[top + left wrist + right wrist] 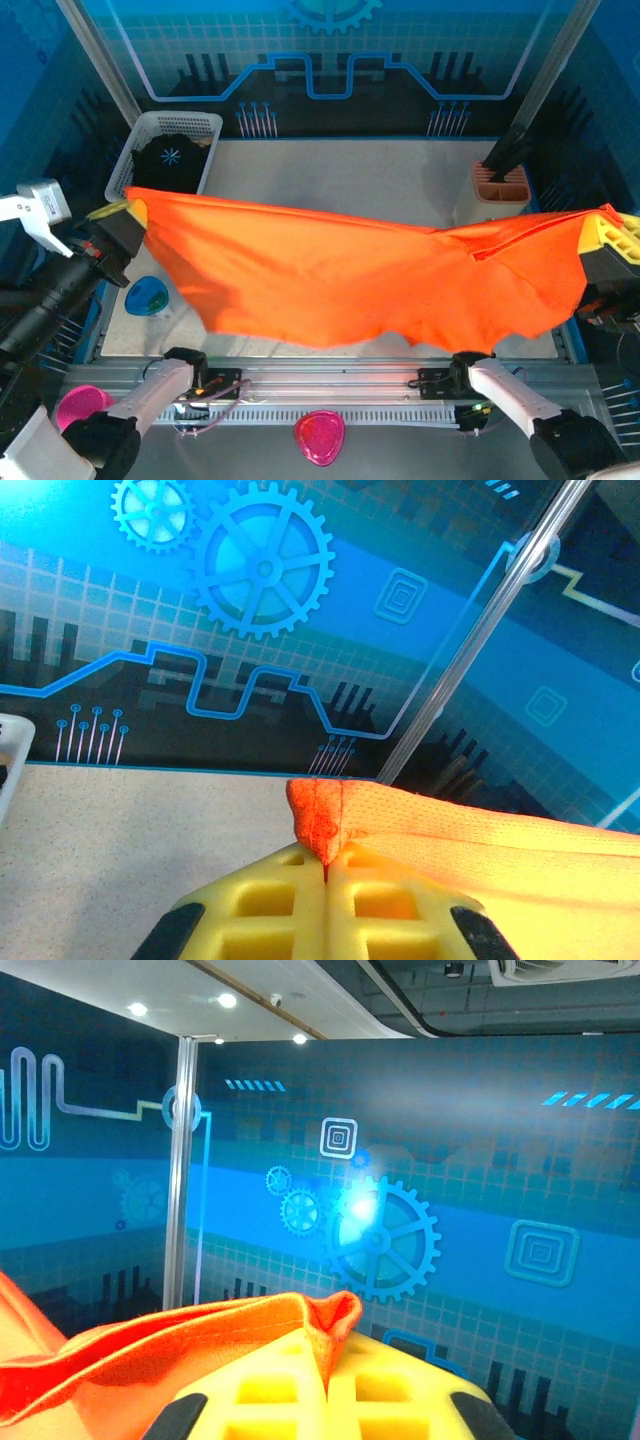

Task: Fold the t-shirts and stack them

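Orange t-shirt [340,280] hangs stretched above the table [330,170], its opposite edges pinched between the pressed-together jaws of the left gripper [326,865] and the right gripper [328,1360].

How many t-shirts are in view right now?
2. The orange t-shirt hangs stretched between the left gripper and right gripper; the black t-shirt lies in the white basket, which may hide more.

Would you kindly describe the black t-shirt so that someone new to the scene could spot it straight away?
At the far left corner of the table stands a white mesh basket. The black t-shirt lies bundled inside it, just beyond the stretched orange t-shirt. Its pale-blue starburst print sets it apart.
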Controlling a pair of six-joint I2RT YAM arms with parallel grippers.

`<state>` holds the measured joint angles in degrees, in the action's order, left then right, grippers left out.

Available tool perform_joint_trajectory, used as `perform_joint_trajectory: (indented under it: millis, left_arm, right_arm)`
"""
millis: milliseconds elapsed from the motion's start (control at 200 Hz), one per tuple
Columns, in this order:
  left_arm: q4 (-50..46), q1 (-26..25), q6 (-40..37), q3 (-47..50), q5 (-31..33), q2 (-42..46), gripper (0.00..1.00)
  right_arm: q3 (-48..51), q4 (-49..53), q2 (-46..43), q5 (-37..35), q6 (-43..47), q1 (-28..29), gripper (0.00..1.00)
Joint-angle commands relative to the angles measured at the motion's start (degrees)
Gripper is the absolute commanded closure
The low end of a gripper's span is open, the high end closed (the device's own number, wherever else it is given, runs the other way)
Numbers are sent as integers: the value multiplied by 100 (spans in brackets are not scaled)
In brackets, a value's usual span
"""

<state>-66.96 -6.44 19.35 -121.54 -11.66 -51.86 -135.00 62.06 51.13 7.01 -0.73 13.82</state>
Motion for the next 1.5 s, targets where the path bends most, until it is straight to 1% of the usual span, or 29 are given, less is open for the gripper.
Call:
perform_joint_trajectory:
  millis: [0,105,165,285,380,475,615,681,761,841,886,1016,1086,1156,1231,1296,1406,1496]
  left_arm:
    - [-201,23,-146,-72,170,-446,100]
    - [-45,29,-257,17,260,-700,100]
    - [89,20,-336,151,340,-851,100]
    - [469,27,-486,617,601,-1189,100]
    - [934,28,-577,1181,781,-1485,100]
    - [1572,61,-599,1784,849,-1828,100]
    - [2642,155,-581,2693,903,-2589,100]
    - [3253,214,-598,3070,958,-3046,100]
    - [3899,296,-641,3207,1030,-3907,100]
    - [4224,381,-635,2898,1041,-5012,100]
    - [4282,422,-601,2514,979,-5672,100]
    - [4070,467,-492,1079,861,-7461,100]
    - [3856,468,-451,306,854,-8165,100]
    - [3679,476,-423,-299,903,-8634,100]
    - [3571,518,-384,-750,920,-8967,100]
    - [3550,554,-349,-982,911,-9131,100]
    - [3558,613,-301,-1118,846,-9228,100]
    - [3537,626,-348,-1082,832,-9204,100]
  right_arm:
    - [-104,266,430,-226,219,-64,100]
    - [140,97,710,-341,355,-64,100]
    - [447,-79,883,-404,417,-64,100]
    - [1287,-611,1291,-520,561,-63,100]
    - [1757,-982,1770,-612,668,-60,100]
    - [2076,-1346,2377,-634,741,-97,100]
    - [2641,-2014,3348,-621,686,-283,100]
    - [2885,-2395,3870,-662,577,-415,100]
    - [3021,-2884,4626,-711,428,-564,100]
    - [2735,-3173,5542,-877,321,-674,100]
    - [2427,-3213,6159,-1043,286,-721,100]
    - [1055,-3204,7781,-1372,295,-840,100]
    - [244,-3090,8566,-1556,316,-890,100]
    - [-452,-2982,9118,-1635,312,-941,100]
    - [-861,-2985,9442,-1657,276,-985,100]
    - [-916,-3060,9520,-1644,200,-1025,100]
    - [-668,-3185,9392,-1522,60,-1073,100]
    - [-217,-3364,9090,-1395,-34,-1075,100]
